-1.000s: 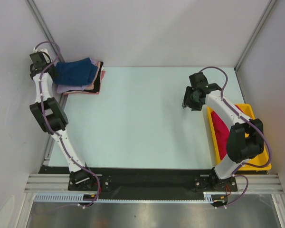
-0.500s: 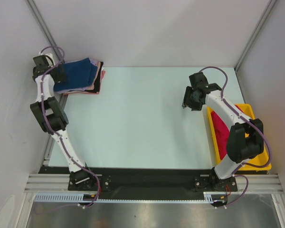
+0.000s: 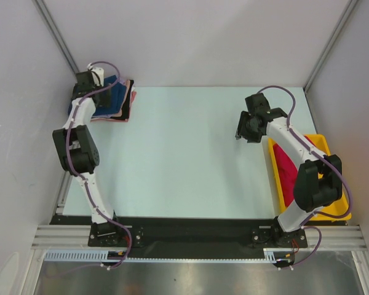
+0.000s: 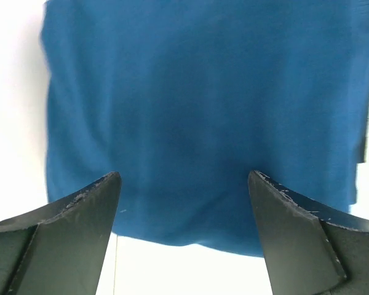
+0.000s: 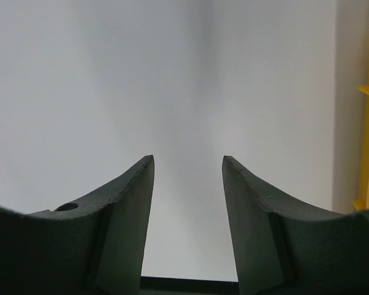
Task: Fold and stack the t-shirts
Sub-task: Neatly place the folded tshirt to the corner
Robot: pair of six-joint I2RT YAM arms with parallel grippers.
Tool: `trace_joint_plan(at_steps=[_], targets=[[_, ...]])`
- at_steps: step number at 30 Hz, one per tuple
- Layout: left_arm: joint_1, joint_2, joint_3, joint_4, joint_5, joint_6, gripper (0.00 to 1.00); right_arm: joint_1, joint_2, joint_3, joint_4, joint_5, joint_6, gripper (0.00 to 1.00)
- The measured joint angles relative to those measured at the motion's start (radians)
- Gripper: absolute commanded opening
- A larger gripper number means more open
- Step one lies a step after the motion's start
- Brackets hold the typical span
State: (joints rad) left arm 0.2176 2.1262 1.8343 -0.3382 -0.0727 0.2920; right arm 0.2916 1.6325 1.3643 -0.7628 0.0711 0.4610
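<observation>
T-shirts [image 3: 120, 104] sit stacked at your desk's [image 3: 184, 153] far-left corner, the navy shirt [image 4: 203, 110] smooth on top. Your left hand [image 4: 184, 178] hovers over it, wide open and empty. Your right hand [image 5: 187, 161] is parted, holding nothing.

Folded t-shirts form a stack [image 3: 118, 103] at the far left corner, partly hidden. The navy shirt [image 4: 203, 123] lies on top, flat and smooth, its near edge slightly rounded. A pink shirt [image 3: 133, 96] shows along the stack's right edge. A crimson shirt [image 3: 287, 169] lies crumpled in the yellow tray [image 3: 332, 212] at the right.
</observation>
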Motion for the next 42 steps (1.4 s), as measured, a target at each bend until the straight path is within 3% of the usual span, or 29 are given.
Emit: trace_joint_plan(at_steps=[9, 20, 29, 35, 42], targets=[[-0.049, 0.028, 0.030, 0.000, -0.034, 0.036, 0.90, -0.002, -0.016, -0.015, 0.006, 0.000, -0.002, 0.54], [-0.123, 0.010, -0.084, 0.039, -0.030, 0.069, 0.91, -0.006, -0.018, -0.018, 0.017, 0.000, -0.003, 0.54], [-0.147, -0.029, -0.084, -0.030, 0.005, 0.093, 1.00, -0.021, -0.053, -0.072, 0.046, -0.017, -0.003, 0.54], [-0.227, -0.199, -0.132, -0.158, 0.093, 0.099, 1.00, -0.062, -0.101, -0.115, 0.072, -0.031, -0.008, 0.55], [-0.272, -0.536, -0.375, -0.254, 0.187, 0.090, 1.00, -0.116, -0.211, -0.178, 0.105, -0.049, -0.019, 0.56]])
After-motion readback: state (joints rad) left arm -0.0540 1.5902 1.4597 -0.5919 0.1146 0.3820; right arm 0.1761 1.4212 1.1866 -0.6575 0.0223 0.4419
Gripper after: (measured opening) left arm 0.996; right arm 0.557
